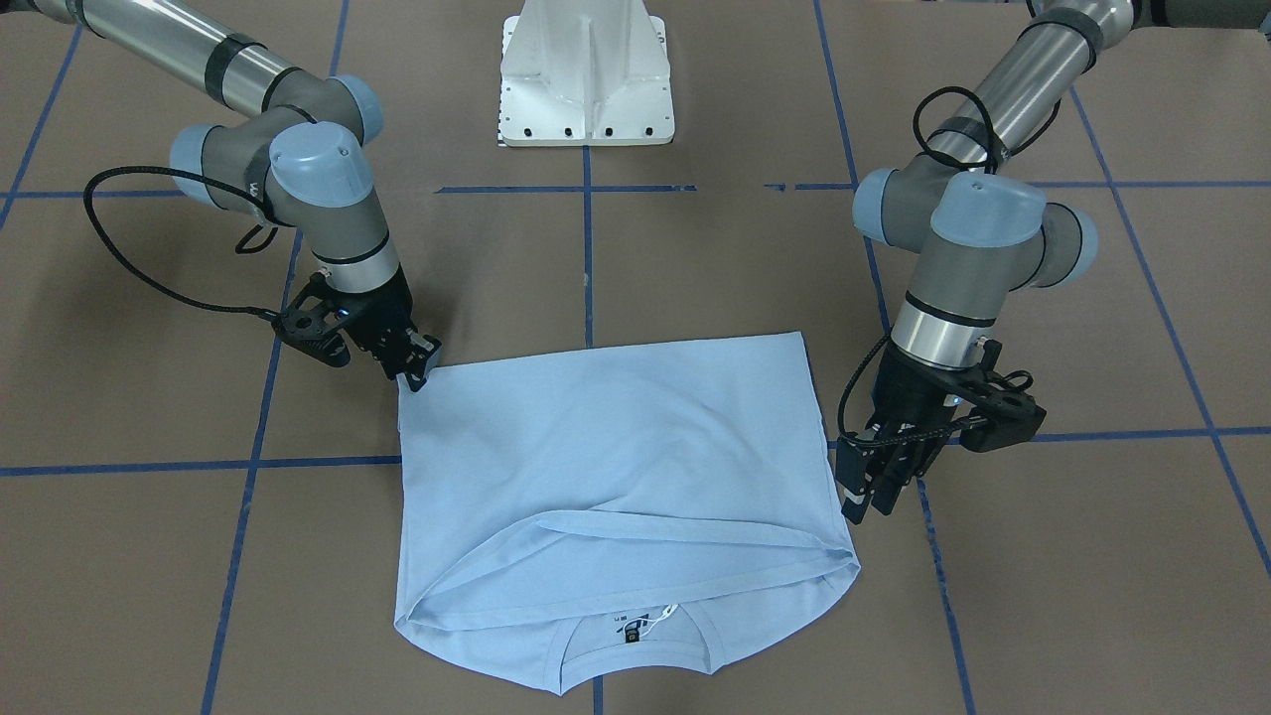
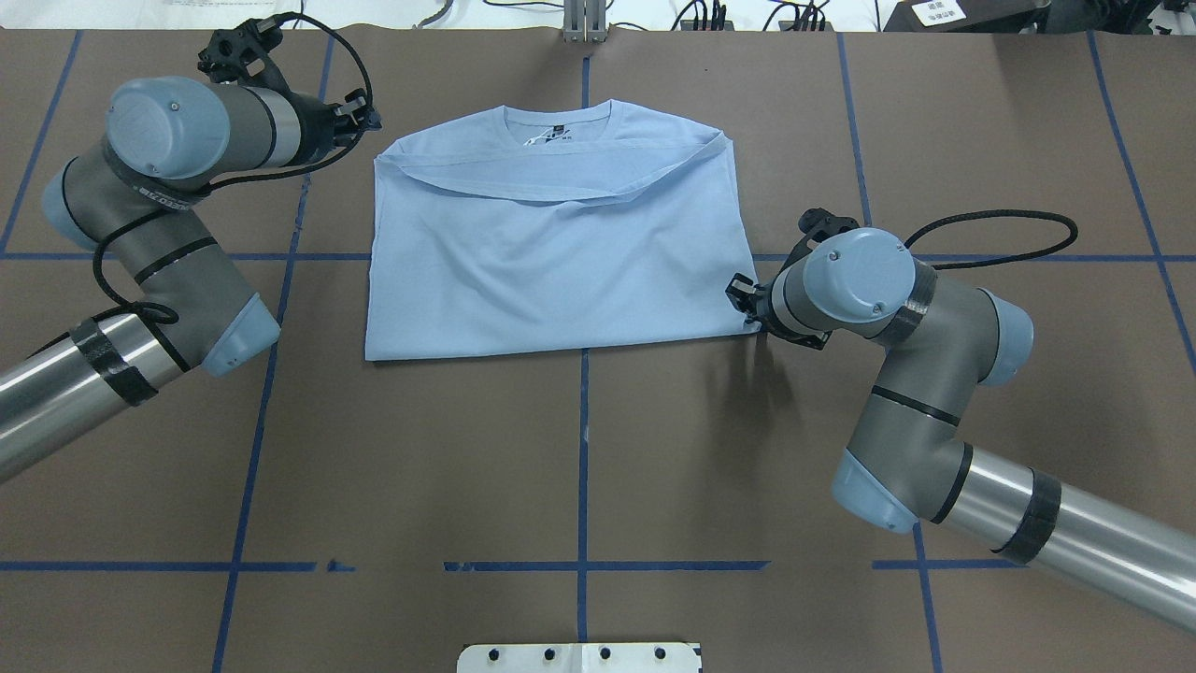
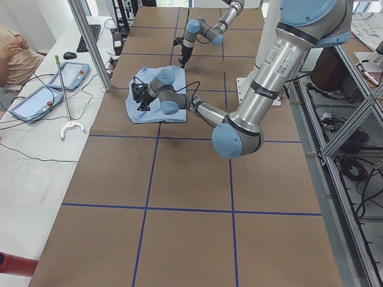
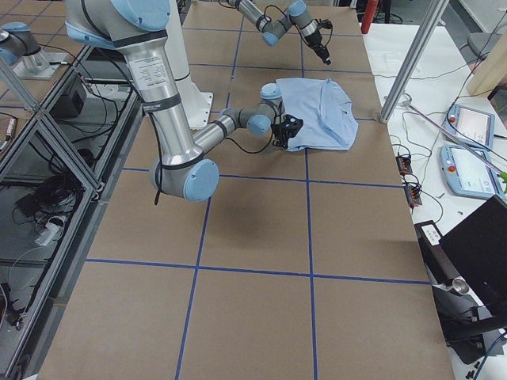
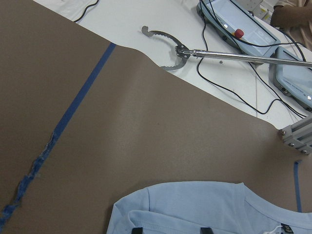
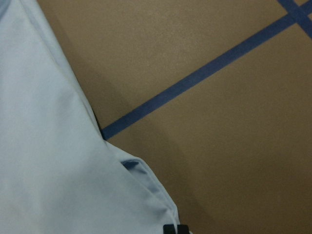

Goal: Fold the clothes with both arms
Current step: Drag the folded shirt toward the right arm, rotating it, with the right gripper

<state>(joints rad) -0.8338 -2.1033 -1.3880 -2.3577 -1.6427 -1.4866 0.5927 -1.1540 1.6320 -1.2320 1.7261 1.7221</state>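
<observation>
The light blue T-shirt (image 1: 616,447) (image 2: 551,271) lies flat on the brown table, its lower half folded up so that the hem band (image 2: 551,194) runs just below the collar and the black neck label (image 1: 632,639). My right gripper (image 1: 419,375) (image 2: 745,304) is at the fold's near corner on my right side. In the right wrist view its tips (image 6: 175,229) sit together on that corner of cloth (image 6: 146,180). My left gripper (image 1: 871,497) (image 2: 369,117) hovers open just off the shirt's far shoulder edge. In the left wrist view its fingertips (image 5: 138,230) stand apart above the collar area (image 5: 204,204).
The white pedestal base (image 1: 586,79) stands at the robot's side of the table. Blue tape lines (image 2: 583,449) cross the brown surface. Past the far edge, a white bench holds control tablets (image 5: 234,22), cables and a grabber tool (image 5: 170,48). A person (image 3: 12,54) sits there.
</observation>
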